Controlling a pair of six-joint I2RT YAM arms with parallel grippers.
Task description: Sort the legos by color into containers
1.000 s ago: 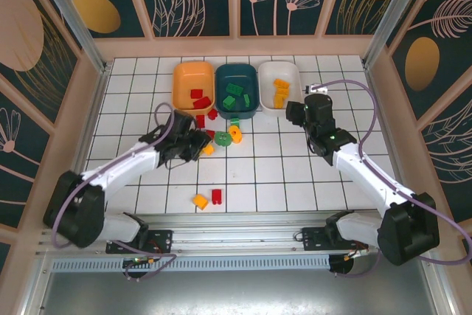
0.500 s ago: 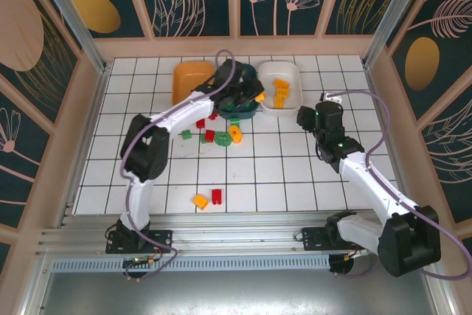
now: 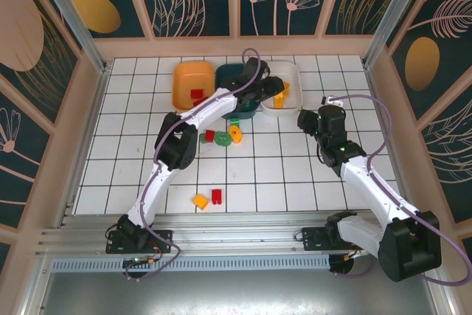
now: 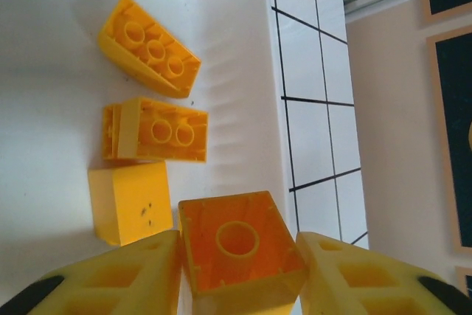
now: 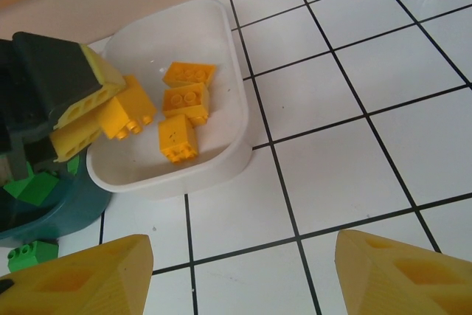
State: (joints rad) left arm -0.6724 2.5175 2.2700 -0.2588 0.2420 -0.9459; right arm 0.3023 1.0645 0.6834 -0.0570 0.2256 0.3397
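Lego (yellow) tight between jaws of left claw, above white container

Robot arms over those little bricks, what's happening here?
The left gripper holds a yellow brick over the white tray, where three yellow bricks already lie. The right gripper hangs open and empty above the tiled table beside that tray. Several loose bricks, red, green and yellow, are not yet sorted.
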